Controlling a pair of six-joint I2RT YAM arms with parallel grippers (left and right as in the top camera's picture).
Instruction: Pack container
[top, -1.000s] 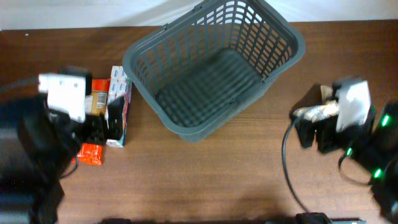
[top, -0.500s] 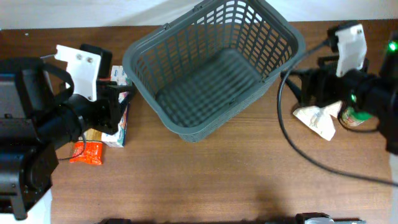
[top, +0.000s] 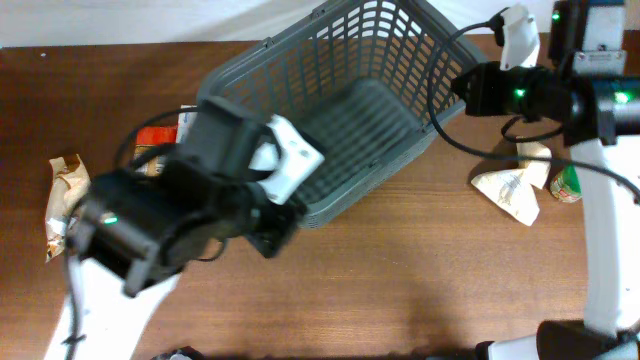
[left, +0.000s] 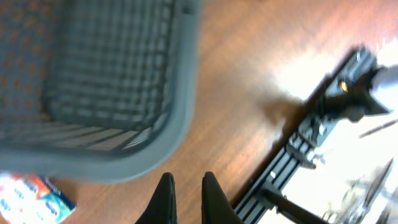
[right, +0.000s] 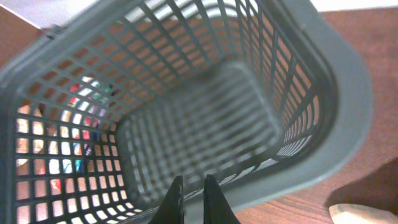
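Note:
The container (top: 340, 120), a dark grey lattice basket, stands at the back middle of the table. My left arm (top: 190, 215) reaches over its near-left corner. The left gripper (left: 186, 186) is shut, nothing between its fingers, over bare wood just outside the basket's rim (left: 180, 112). My right gripper (right: 193, 186) is also shut and holds nothing. It hangs over the basket's right rim (right: 348, 106), looking down into the basket (right: 205, 130). From overhead the right gripper (top: 466, 90) sits by the basket's right wall.
A crumpled white packet (top: 510, 190) and a green-lidded jar (top: 567, 185) lie right of the basket. On the left are a brown packet (top: 65, 175), an orange pack (top: 155, 135) and a blue-and-white box (left: 25, 196). A metal rail (left: 298, 155) runs along the table's edge.
Both grippers have gone from open to shut. The left arm swung from the groceries to the basket's near-left corner. The right arm moved from the white packet to the basket's right rim.

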